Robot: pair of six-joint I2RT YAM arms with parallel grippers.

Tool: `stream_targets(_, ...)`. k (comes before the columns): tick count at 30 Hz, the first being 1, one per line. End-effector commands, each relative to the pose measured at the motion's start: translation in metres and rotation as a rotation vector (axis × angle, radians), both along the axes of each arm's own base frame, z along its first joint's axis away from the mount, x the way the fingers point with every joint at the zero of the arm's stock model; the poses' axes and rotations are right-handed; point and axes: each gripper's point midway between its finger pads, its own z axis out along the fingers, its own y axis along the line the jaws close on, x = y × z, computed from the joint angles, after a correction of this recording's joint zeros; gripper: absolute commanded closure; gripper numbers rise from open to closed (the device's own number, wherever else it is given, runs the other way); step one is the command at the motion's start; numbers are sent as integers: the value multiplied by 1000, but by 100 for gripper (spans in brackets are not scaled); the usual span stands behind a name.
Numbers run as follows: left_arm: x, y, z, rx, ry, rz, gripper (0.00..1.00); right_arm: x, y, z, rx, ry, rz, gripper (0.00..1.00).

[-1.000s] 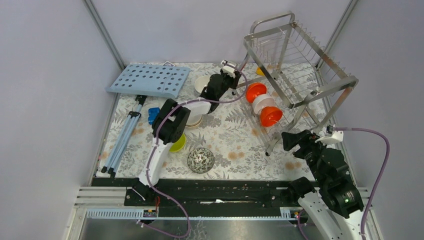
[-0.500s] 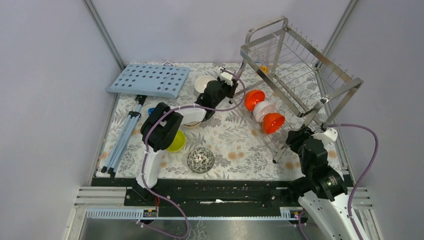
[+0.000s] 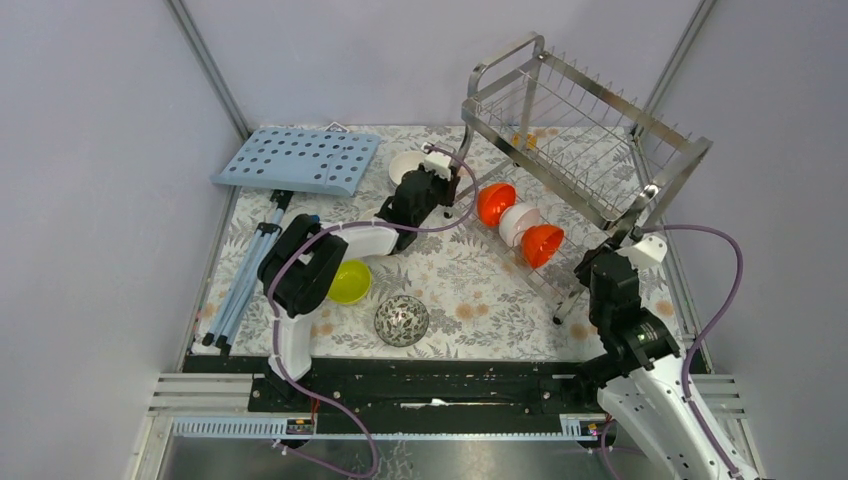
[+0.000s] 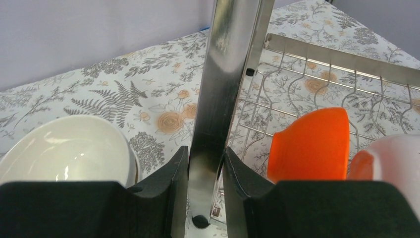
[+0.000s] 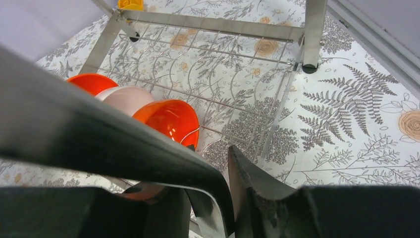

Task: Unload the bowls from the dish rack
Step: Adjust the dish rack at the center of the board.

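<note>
While my left fingers [image 4: 174, 191] and right fingers [image 5: 250, 184], each clamped on a leg of the dish rack [image 3: 590, 150], turn it further than a second ago, three bowls [image 3: 519, 222], orange, white, orange, stay lodged in its lower tier, still to unload.

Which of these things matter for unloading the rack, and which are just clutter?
Job: dish rack, gripped by the left hand and right hand; in it, an orange bowl, a white bowl, a second orange bowl; on the table, lime-green bowl, speckled bowl.
Clutter: light-blue perforated board, folded tripod.
</note>
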Motion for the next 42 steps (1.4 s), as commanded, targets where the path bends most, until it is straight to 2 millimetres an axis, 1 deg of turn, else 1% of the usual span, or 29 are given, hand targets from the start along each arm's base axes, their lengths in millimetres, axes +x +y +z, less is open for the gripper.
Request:
stream_targets(1, -42, -30, 114, -259, -158, -151, 100, 21, 7, 25, -30, -99, 33, 72)
stream_targets(3, -50, -31, 112, -256, -151, -165, 100, 25, 7, 22, -45, -93, 25, 72)
stream_targets(4, -54, -30, 108, -250, -143, -170, 100, 26, 6, 21, -50, -91, 16, 72)
stream_targets(7, -63, -28, 107, -252, -130, -182, 100, 32, 4, 19, -61, -94, -2, 72)
stream_targets(10, -72, -29, 110, -260, -122, -200, 100, 38, 3, 16, -70, -90, -19, 72)
stream_targets(12, -78, -31, 111, -265, -118, -213, 100, 43, 3, 12, -71, -76, -24, 69)
stream_targets(15, -85, -37, 113, -261, -112, -231, 100, 47, 2, 2, -77, -43, -38, 63)
stream_targets(19, -88, -39, 108, -253, -93, -225, 100, 48, -4, -3, -79, -36, -58, 54)
stream_targets(22, -87, -38, 105, -255, -69, -204, 100, 46, -3, -3, -71, -29, -40, 38)
stream_targets(23, -85, -37, 103, -254, -61, -183, 100, 44, -3, -2, -65, -28, -34, 33)
stream_targets(25, -81, -33, 102, -256, -53, -149, 100, 36, -2, 0, -47, -33, -20, 26)
stream_targets(28, -75, -29, 100, -255, -40, -106, 100, 22, 0, 5, -23, -30, 13, 21)
stream_targets(31, -71, -25, 100, -255, -27, -71, 100, 3, -1, 5, 4, 15, 22, 18)
stream_targets(35, -66, -18, 99, -257, -21, -19, 100, -22, -2, 0, 74, 69, 3, 17)
stream_targets(38, -62, -12, 98, -263, -18, 25, 100, -31, -4, 9, 139, 36, -27, 17)
stream_targets(39, -60, -10, 98, -263, -20, 41, 100, -33, -5, 9, 147, 38, -38, 19)
stream_targets(42, -56, -1, 98, -264, -22, 91, 100, -38, -13, 1, 142, 77, -101, 26)
